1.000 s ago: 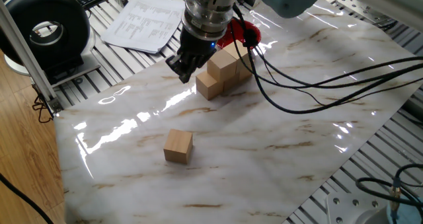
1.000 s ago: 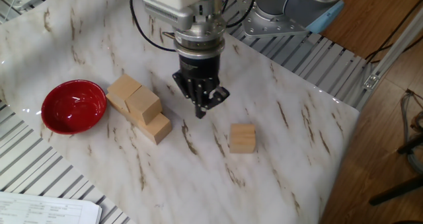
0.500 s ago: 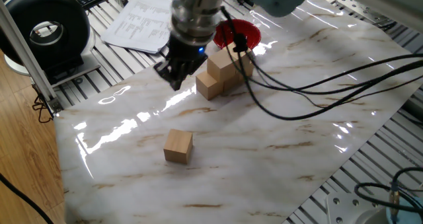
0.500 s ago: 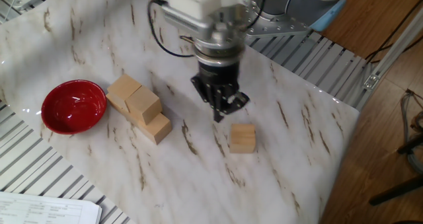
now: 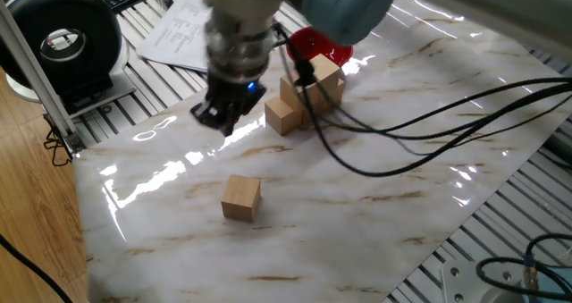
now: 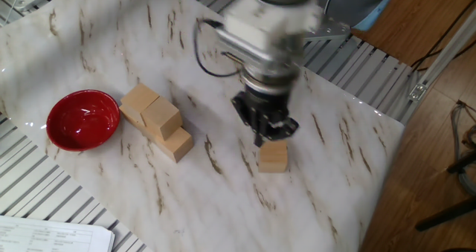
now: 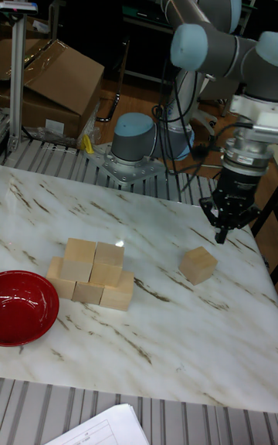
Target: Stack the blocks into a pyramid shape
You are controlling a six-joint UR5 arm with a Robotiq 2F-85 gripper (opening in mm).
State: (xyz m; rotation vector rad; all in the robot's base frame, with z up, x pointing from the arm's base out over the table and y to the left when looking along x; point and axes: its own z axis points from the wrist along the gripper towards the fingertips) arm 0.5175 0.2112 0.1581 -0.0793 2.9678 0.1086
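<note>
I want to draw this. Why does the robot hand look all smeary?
In both fixed views the gripper is motion-blurred, while the loose block and red bowl are sharp; the tall fixed view shows it crisp. One fixed view also has white glare on the table.

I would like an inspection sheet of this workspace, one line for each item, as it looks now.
Surface: marble-pattern table, glossy, no spill seen.
Job's things: five blocks stacked beside the red bowl, three below and two on top; lone block stands apart, untouched.
Clutter: red bowl; printed papers off the marble edge.
Grippers: gripper hangs in the air near the lone block, carries nothing; blur hides how the jaws stand.
Cables: black cables trail from the wrist across the table.
Surroundings: cardboard box; black spool.
</note>
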